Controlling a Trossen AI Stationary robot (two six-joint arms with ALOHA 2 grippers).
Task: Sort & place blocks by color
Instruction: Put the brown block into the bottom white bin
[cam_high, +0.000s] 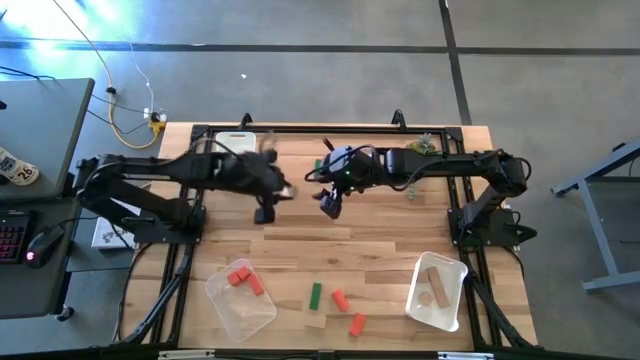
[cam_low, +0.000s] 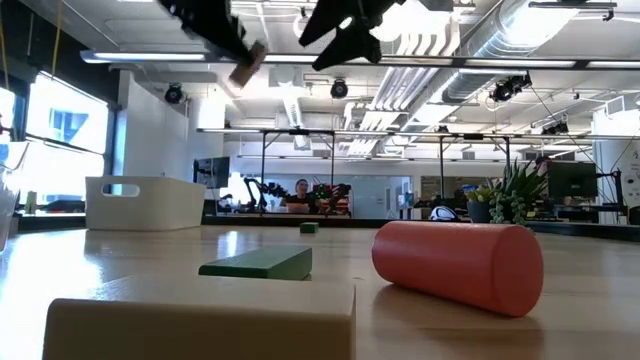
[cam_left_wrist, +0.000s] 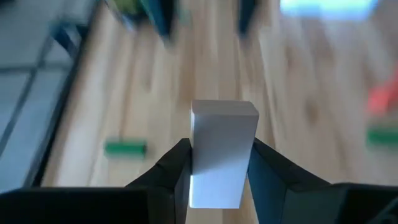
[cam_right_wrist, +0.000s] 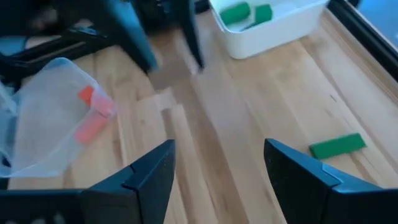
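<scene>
While I watch from the console, nearest the front edge of the table (cam_high: 300, 235) lie a tan block (cam_high: 316, 320), a green bar (cam_high: 315, 294) and two red blocks (cam_high: 339, 299), all between the two clear trays. My left tray (cam_high: 240, 305) holds three red blocks (cam_high: 244, 279); the right tray (cam_high: 438, 291) holds tan pieces (cam_high: 433, 287). Farther back, above mid-table, my left gripper (cam_left_wrist: 217, 163) is clamped on a tan block (cam_left_wrist: 221, 158), lifted clear of the wood. Just beside it, my right gripper (cam_right_wrist: 217, 168) hangs with fingers (cam_right_wrist: 152, 177) apart, holding nothing. Beyond them, at the far edge, a white bin (cam_right_wrist: 267, 25) holds green blocks (cam_right_wrist: 245, 13), and a green block (cam_high: 317, 164) lies near it.
</scene>
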